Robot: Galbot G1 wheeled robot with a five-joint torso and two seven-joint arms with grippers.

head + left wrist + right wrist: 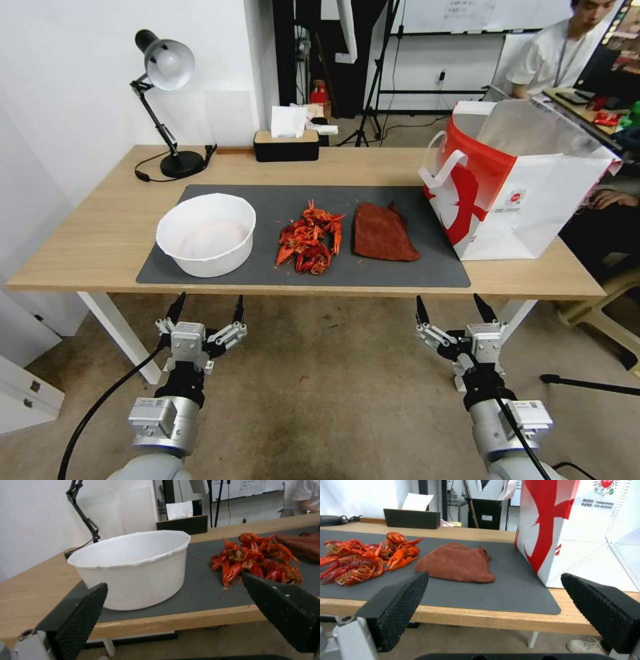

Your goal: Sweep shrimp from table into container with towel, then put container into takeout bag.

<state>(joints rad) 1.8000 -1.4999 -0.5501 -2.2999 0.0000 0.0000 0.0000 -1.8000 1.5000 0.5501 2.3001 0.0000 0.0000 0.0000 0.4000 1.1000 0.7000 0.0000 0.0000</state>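
The towel [385, 233] is laid flat on the grey mat [400, 270], just right of the shrimp [310, 240], with the container [206, 233] beyond the pile on the left. Its long axis is seen running front to back across the counter [100, 227]. The right gripper [455, 311] is held in front of the counter's front edge, jaws wide open and empty, nearly in line with the towel; it is judged the nearer arm. The left gripper [207, 309] is held likewise open before the container. The takeout bag [520, 193] is stood at the right end.

White wall [80, 100], black desk lamp [163, 73], brownish floor [333, 400]
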